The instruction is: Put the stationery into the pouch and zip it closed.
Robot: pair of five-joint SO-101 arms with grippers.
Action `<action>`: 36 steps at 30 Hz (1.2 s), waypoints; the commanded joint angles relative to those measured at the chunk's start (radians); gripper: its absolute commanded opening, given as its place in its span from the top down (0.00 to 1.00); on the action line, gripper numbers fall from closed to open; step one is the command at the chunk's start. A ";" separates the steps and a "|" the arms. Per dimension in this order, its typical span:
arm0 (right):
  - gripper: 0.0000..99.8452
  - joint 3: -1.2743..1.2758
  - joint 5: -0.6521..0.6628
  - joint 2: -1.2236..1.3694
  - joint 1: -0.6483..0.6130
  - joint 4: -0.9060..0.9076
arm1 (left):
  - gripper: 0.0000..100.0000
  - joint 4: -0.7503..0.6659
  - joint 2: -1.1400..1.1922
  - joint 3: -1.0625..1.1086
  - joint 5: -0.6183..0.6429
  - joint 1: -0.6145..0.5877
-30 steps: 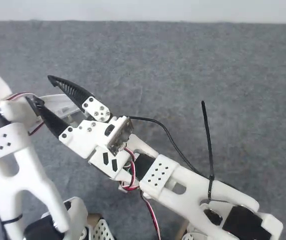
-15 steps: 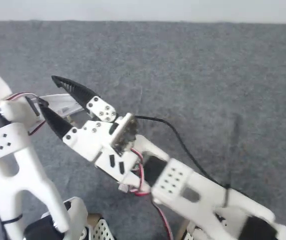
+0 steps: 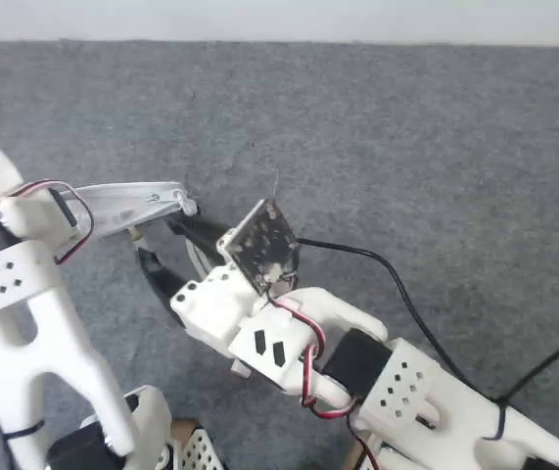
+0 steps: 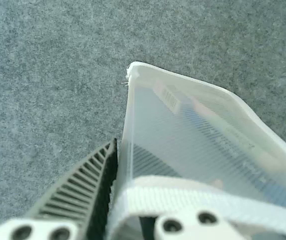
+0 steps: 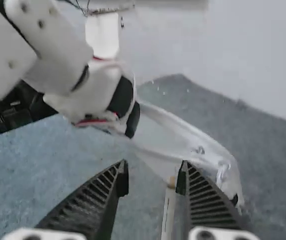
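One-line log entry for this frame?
left gripper: shut on pouch, held above table | right gripper: open, at pouch's free end | stationery: inside pouch | zip: cannot tell

Your pouch was see-through milky white w/ fine stripes; blue & pink showed inside. Table was speckled grey. Left arm & right arm were white. Left gripper had a black ribbed finger.

Soft even light on my grey carpet, faint shadows only; pouch shows light sheen, white wall washed bright.
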 commanded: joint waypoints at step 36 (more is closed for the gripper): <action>0.85 -0.153 0.046 0.762 0.007 -0.437 | 0.99 -0.023 0.008 0.008 0.011 -0.011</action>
